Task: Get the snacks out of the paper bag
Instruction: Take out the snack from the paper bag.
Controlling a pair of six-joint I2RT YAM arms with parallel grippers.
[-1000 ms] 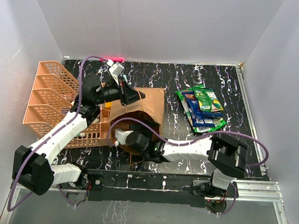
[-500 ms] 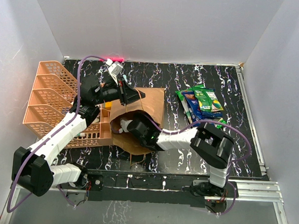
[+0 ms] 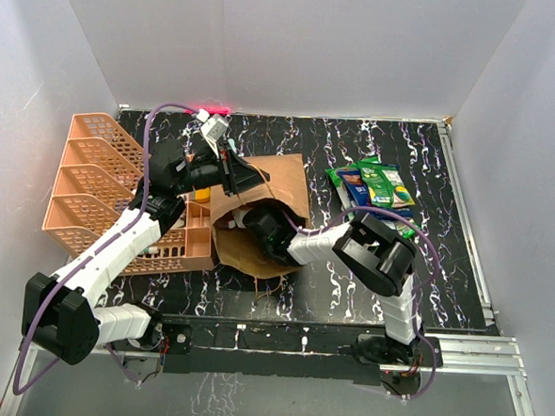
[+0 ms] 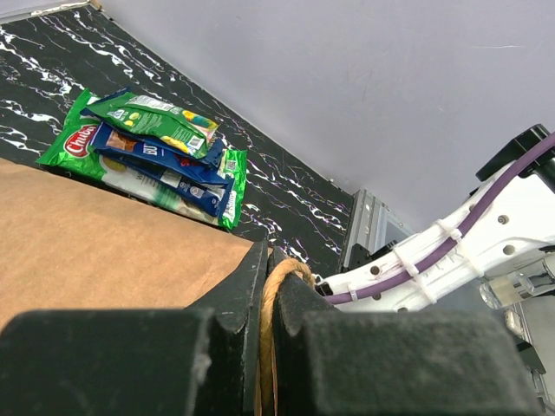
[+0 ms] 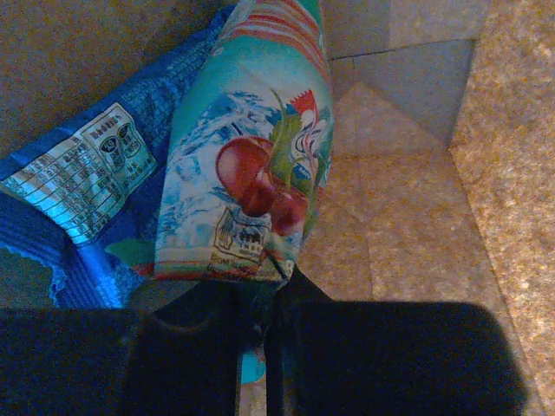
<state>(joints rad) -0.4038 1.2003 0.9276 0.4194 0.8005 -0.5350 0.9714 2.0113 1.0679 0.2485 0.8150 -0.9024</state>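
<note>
Jaws of the right gripper (image 5: 260, 299) are pinched narrow on the lower edge of a teal packet (image 5: 247, 173) inside the paper bag (image 3: 277, 180), mid-worktop, with a blue packet (image 5: 78, 191) alongside. The left gripper (image 4: 267, 269) clamps the handle (image 4: 277, 279). The packet is in hand. The next move, in my judgement, is letting go of the packet inside the bag.

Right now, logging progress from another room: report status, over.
Left gripper shut on paper bag handle. Right gripper inside bag, shut on teal cherry packet; blue packet beside it. Snack pile already on table. No obstruction visible.
</note>
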